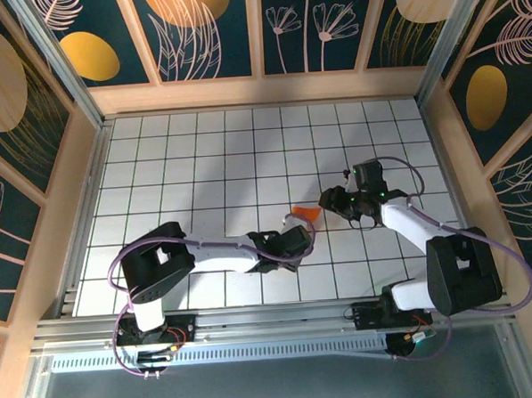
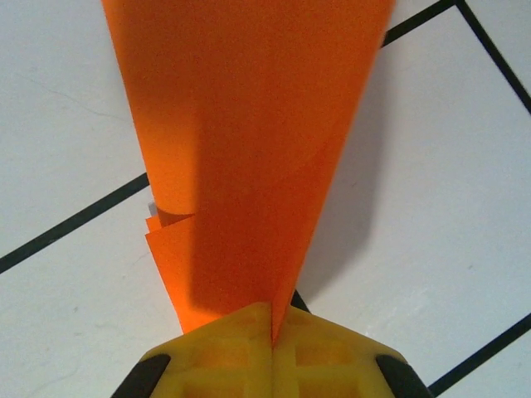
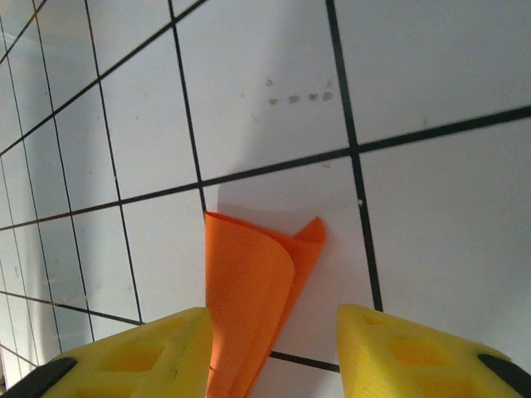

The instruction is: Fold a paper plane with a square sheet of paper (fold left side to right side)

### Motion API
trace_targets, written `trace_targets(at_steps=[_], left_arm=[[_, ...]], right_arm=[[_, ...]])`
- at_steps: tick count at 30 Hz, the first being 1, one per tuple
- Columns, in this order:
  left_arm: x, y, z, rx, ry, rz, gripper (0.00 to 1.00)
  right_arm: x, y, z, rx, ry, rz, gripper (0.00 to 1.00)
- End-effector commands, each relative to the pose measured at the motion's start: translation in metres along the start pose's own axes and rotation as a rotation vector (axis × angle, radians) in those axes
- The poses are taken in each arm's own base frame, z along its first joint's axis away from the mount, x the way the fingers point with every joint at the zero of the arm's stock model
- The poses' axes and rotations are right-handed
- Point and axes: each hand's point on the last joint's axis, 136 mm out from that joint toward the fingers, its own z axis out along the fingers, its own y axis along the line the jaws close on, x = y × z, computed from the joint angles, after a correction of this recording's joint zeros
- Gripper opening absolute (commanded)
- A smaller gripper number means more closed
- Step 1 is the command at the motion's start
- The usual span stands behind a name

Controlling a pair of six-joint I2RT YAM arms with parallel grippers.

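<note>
The orange sheet of paper (image 1: 306, 215) is folded into a narrow, layered wedge and held above the tiled table. My left gripper (image 1: 296, 237) is shut on its narrow end. In the left wrist view the paper (image 2: 249, 124) fans out away from the closed yellow fingers (image 2: 224, 348), with several layer edges showing on the left. My right gripper (image 1: 331, 201) hovers at the paper's wide end. In the right wrist view its yellow fingers (image 3: 390, 348) stand apart, and the curled paper (image 3: 249, 290) hangs between them, close against the left finger.
The white tiled table (image 1: 201, 158) has black grid lines and is walled by wooden panels (image 1: 260, 90) on three sides. A metal rail (image 1: 272, 319) runs along the near edge, by the arm bases.
</note>
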Motion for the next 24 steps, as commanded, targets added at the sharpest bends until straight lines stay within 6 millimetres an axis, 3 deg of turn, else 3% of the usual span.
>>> trace_targets(at_steps=[1,12,24], left_arm=[[0.000,-0.011,0.005,0.129,0.055,-0.055,0.04],[-0.008,-0.019,0.007,0.329,0.089,-0.223,0.05],[-0.024,-0.018,-0.005,0.585,0.045,-0.465,0.02]], right_arm=[[0.008,-0.001,-0.005,-0.036,0.007,-0.025,0.46],[0.020,-0.001,-0.009,-0.091,-0.011,-0.089,0.49],[0.033,0.006,-0.005,-0.199,-0.035,-0.089,0.45]])
